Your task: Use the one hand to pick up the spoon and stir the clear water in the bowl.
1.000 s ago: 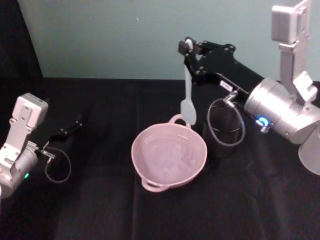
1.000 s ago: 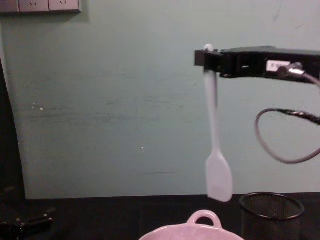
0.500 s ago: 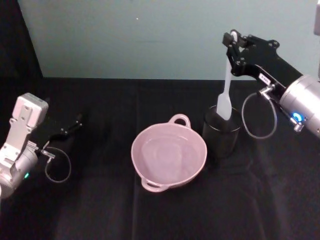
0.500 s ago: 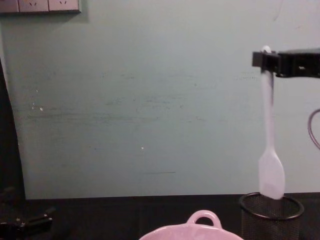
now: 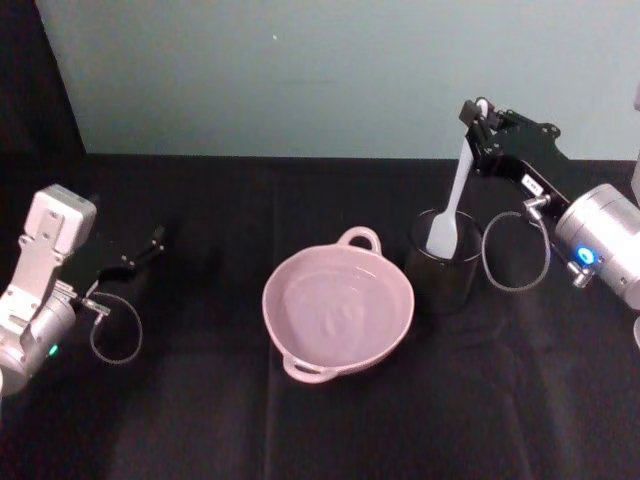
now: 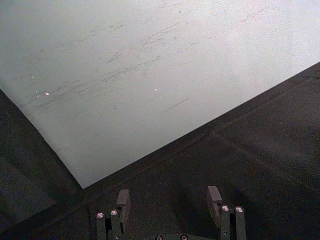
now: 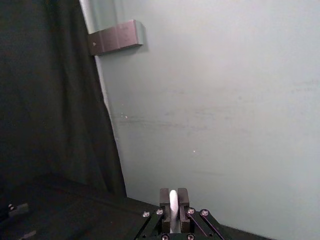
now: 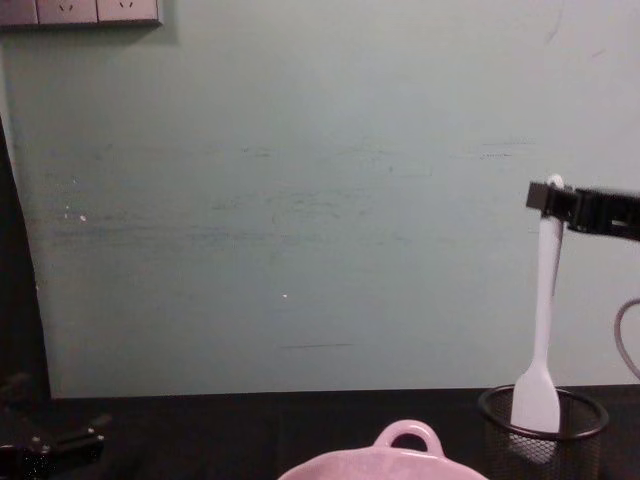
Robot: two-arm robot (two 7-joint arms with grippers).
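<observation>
1. The right gripper [image 5: 483,112] hangs above the black wire-mesh cup [image 5: 445,262], toward the bench's far right part, its jaws clamped narrowly on the top end of the spoon [image 5: 452,195].
2. The spoon hangs nearly upright from that grip, and in the chest view its paddle head sits inside the rim of the mesh cup.
3. In the right wrist view the white handle shows pinched between the two black fingers [image 7: 164,202].
4. The pink bowl [image 5: 338,310] stands near the middle of the bench, just left of the mesh cup, with clear water in it and its loop handle on the far rim.
5. The left gripper [image 5: 138,257] rests low near the bench's left edge, well apart from the bowl, its jaws spread wide with nothing between them.
</observation>
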